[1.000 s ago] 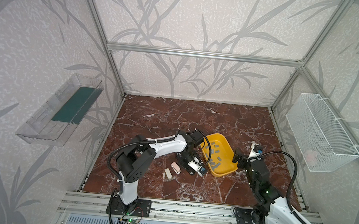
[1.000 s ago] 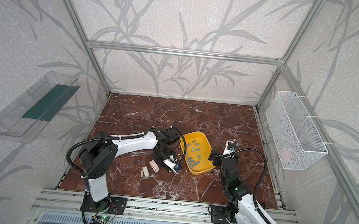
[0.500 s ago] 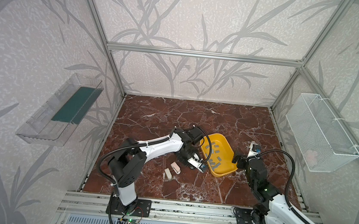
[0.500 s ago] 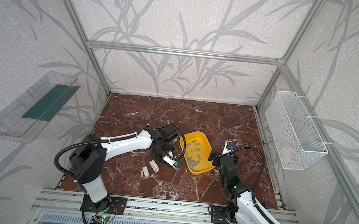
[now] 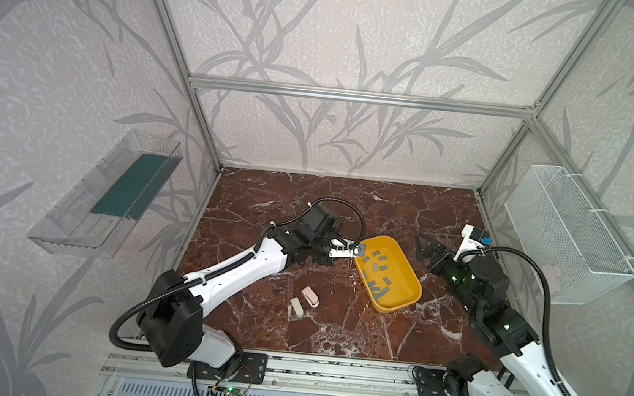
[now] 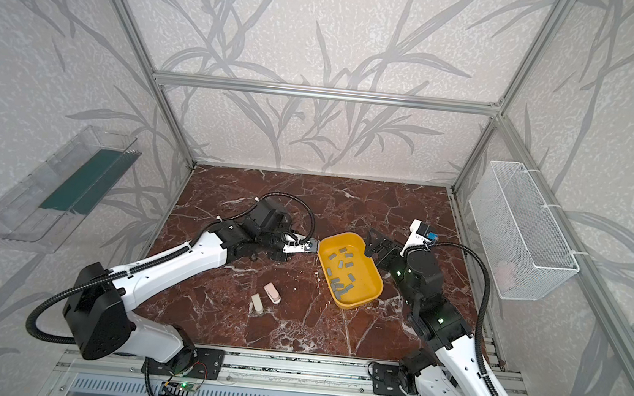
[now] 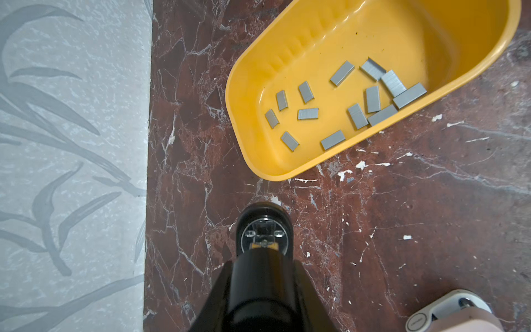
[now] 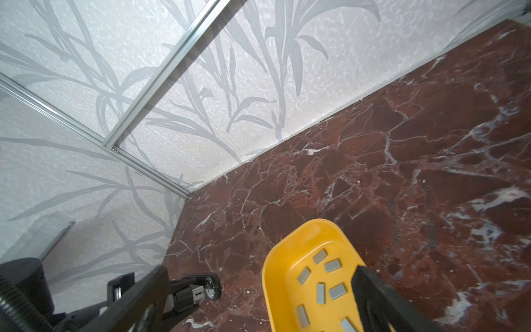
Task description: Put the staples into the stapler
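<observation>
My left gripper (image 5: 336,248) (image 7: 261,267) is shut on a black stapler (image 7: 263,281) (image 8: 189,291). The stapler's round tip (image 5: 360,249) hangs just outside the far left corner of the yellow tray (image 5: 392,308) (image 6: 354,305) (image 7: 238,86). Several grey staples (image 5: 380,268) (image 6: 348,265) (image 7: 308,113) (image 8: 332,265) lie loose in that tray. On the tray's right side my right gripper (image 5: 427,249) (image 6: 378,246) (image 8: 260,270) stands wide open and holds nothing.
A pink stapler (image 5: 310,296) (image 7: 448,313) and a beige stapler (image 5: 295,307) lie on the marble floor in front of the left arm. A white wire basket (image 5: 565,235) hangs on the right wall. On the left wall is a clear shelf (image 5: 109,195).
My left gripper has carried the black stapler away from the front, from beside the tray's near left edge to its far left corner. The right arm has risen and turned its gripper.
</observation>
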You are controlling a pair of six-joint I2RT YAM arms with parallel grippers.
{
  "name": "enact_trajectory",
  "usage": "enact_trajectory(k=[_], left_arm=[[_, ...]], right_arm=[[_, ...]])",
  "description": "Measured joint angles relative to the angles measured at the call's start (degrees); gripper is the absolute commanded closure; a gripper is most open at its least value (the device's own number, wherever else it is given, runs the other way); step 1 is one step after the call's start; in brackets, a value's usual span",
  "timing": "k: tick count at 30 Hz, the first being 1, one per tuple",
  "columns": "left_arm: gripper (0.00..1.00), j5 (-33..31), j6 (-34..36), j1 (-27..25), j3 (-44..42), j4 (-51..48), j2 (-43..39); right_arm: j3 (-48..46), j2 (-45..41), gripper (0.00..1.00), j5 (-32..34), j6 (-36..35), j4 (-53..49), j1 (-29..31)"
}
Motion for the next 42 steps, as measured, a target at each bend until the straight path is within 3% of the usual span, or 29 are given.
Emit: enact_trajectory(k=[4, 6, 12, 16, 18, 28, 42], left_arm=[[1.0, 0.79, -4.07, 0.11, 0.42, 1.42, -1.55], [1.0, 1.6, -5.55, 0.26, 1.49, 1.38, -1.42], [1.0, 2.62, -8.35, 0.39, 5.95, 0.68, 1.86], [1.0, 4.2, -8.46, 0.37, 4.92, 1.05, 1.84], [1.0, 4.83, -8.61, 0.0, 3.45, 1.79, 1.44], [1.0, 5.22, -8.68, -2.12, -2.05, 4.57, -0.17], [1.0, 4.31, -8.98, -2.16, -2.05, 5.42, -0.17]], right_arm=[[1.97, 7.98, 0.03, -1.75, -5.2, 2.32, 0.0], [-0.2, 10.62, 0.0, -3.23, -8.07, 6.01, 0.0], [-7.19, 14.16, 0.08, -12.61, -11.28, 13.94, -0.13], [-8.94, 13.4, 0.24, -16.39, -11.98, 20.15, 0.09], [-9.07, 13.38, 0.26, -17.81, -12.26, 22.01, 0.59], [-8.87, 19.69, 0.28, -19.65, -15.43, 27.17, 10.05], [-6.4, 27.89, 0.46, -20.5, -13.38, 27.67, 10.75]])
